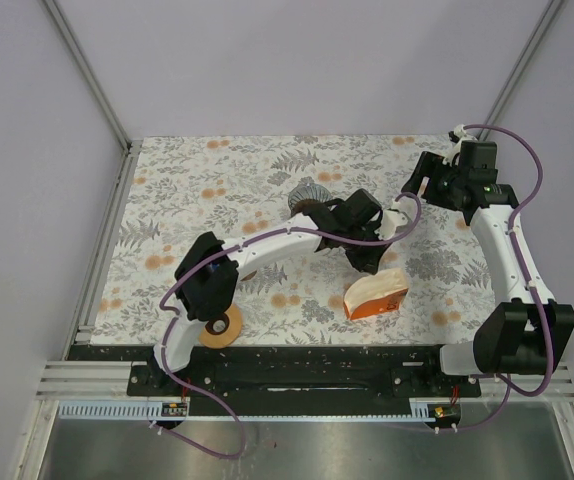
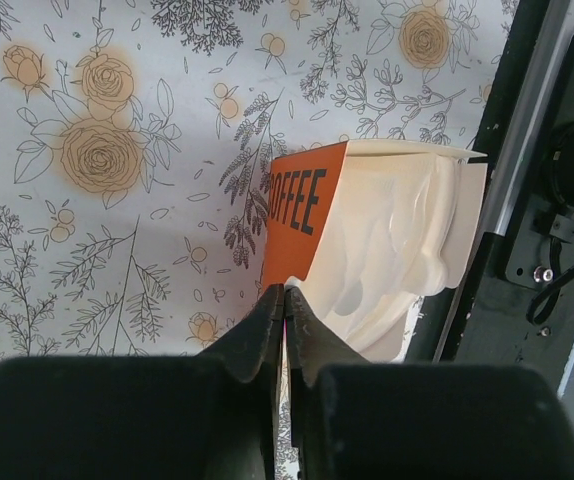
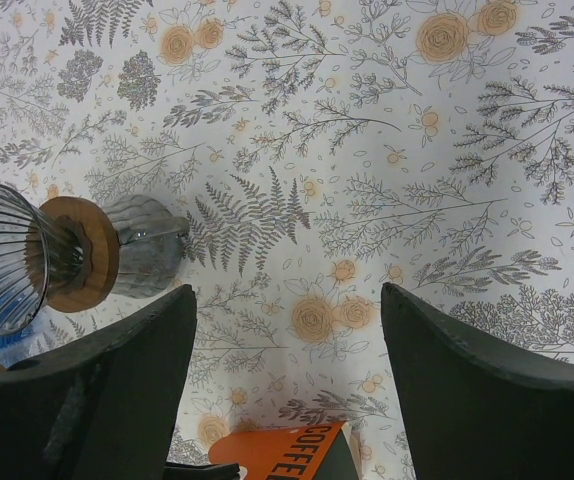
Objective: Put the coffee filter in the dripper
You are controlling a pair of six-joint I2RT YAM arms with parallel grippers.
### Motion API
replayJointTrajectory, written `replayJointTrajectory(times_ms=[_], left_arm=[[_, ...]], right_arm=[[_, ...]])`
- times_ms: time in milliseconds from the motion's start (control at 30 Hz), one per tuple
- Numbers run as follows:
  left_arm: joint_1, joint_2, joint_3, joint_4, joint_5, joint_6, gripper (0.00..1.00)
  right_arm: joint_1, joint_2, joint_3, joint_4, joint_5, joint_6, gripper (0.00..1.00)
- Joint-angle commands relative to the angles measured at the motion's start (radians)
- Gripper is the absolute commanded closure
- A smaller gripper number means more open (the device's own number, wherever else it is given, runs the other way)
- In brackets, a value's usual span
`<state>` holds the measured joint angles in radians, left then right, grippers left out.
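The glass dripper point(image 1: 307, 195) with a wooden collar stands upright on the floral cloth; it also shows in the right wrist view point(image 3: 12, 262). An orange "COFFEE" box point(image 1: 377, 296) lies open near the front edge, with white ruffled coffee filters point(image 2: 387, 240) inside. My left gripper point(image 1: 372, 262) is shut, its tips point(image 2: 285, 292) pinched at the near edge of the filters where they meet the orange wall point(image 2: 302, 215). My right gripper point(image 1: 422, 175) hovers open and empty at the back right point(image 3: 287, 290), above bare cloth, with the box point(image 3: 287, 455) below it.
A round wooden ring point(image 1: 222, 327) lies by the left arm's base. The black front rail point(image 2: 527, 200) runs just beside the box. Aluminium frame posts and white walls bound the cloth at the left, back and right.
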<state>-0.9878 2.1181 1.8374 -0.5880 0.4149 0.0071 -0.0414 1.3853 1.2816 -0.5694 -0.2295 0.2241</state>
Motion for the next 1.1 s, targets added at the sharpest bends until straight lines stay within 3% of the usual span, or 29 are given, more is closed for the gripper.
replayJointTrajectory(times_ms=[0,567,1067], left_arm=[[-0.008,0.002,0.003,0.028,-0.031,-0.002,0.99],[0.014,-0.032,0.146,-0.133,0.018,-0.002,1.0],[0.098,-0.148,0.283,-0.268,0.028,-0.12,1.0]], right_arm=[[0.002,-0.029,-0.002,0.032,-0.016,-0.015,0.18],[0.002,-0.035,-0.004,0.032,-0.031,-0.022,0.18],[0.002,-0.055,0.022,0.02,-0.056,-0.012,0.18]])
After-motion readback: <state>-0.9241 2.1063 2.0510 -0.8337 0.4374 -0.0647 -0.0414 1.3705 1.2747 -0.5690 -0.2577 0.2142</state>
